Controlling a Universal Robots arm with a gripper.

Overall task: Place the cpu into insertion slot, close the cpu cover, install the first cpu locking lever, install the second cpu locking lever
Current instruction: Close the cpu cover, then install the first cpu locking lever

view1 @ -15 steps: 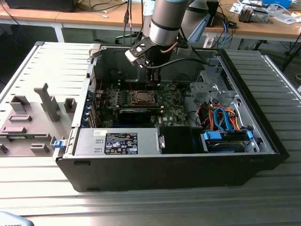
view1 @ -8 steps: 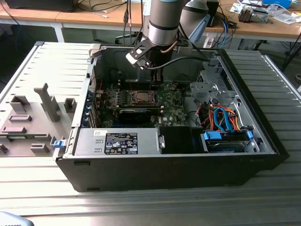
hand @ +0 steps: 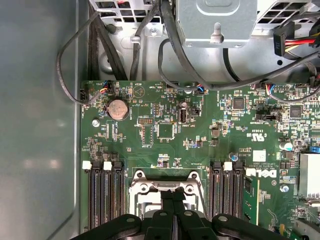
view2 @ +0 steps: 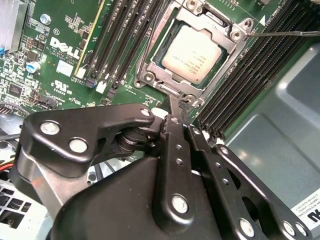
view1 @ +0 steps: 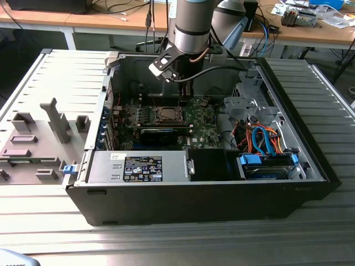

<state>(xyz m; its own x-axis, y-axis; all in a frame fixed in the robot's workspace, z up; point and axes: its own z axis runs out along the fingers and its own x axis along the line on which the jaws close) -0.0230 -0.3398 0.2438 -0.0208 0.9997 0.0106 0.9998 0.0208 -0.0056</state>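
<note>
In the second wrist view the cpu [view2: 195,50], a silvery-grey square chip, lies flat in the insertion slot [view1: 165,114] on the green motherboard [hand: 165,130]. The cpu cover [view2: 150,67] lies down over it, and the chip shows through its window. A thin metal locking lever [view2: 285,34] sticks out from the socket's corner over the memory slots. My gripper [view2: 181,122] is shut, its black fingers [hand: 167,210] pressed together. Its tips are at the tab on the socket's edge. I cannot tell whether they pinch anything. My arm [view1: 191,33] reaches down into the case above the socket.
The open black computer case [view1: 194,199] lies on a ribbed metal table. Black memory slots [hand: 105,190] flank the socket. A power supply [view1: 138,166] sits at the case's front. Drive bays with orange and blue cables [view1: 260,138] are on the exterior view's right. Grey fixtures [view1: 39,138] stand to the left.
</note>
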